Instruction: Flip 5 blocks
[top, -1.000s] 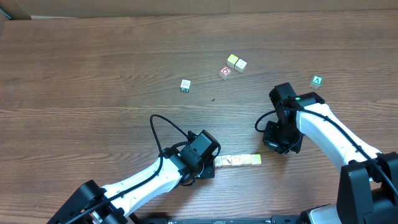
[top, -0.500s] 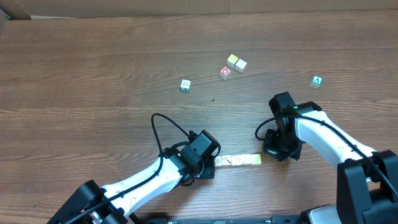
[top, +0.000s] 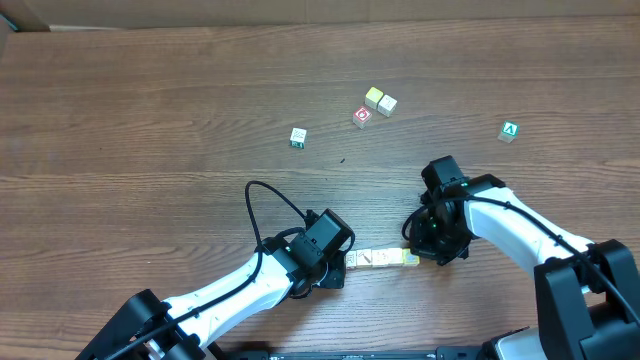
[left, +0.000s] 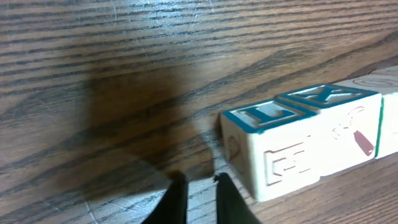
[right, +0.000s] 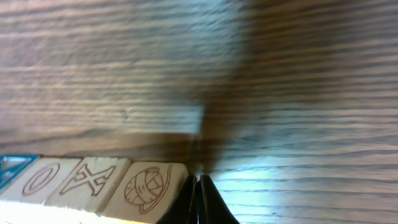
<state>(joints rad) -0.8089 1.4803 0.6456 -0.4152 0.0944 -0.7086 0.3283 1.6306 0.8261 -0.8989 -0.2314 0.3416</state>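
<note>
A row of pale cream wooden alphabet cubes (top: 380, 258) is lying end to end on the brown wood-grain counter (top: 150, 120), in the lower middle of the overhead frame, between the two claws. The left claw (left: 199, 180) is sitting just beside the row's left end. Its fingers are standing a narrow slit apart, released and grasping nothing. The right claw (right: 200, 185) is clenched on nothing, its tips pointing at the counter just beside the row's right end. Whether they are touching the end cube cannot be told.

From overhead, both claws are hiding under their wrist housings, and the number of cubes in the row is hard to make out. The left wrist view is cutting the row off at its right edge, and the right wrist view is blurring it and cropping it at the bottom.

Well apart, across the upper middle and upper right, a red-faced cube (top: 362, 116), two touching pale cubes (top: 380, 100), a white cube with green edges (top: 298, 137) and a green cube with a white A (top: 510, 130) are sitting.
</note>
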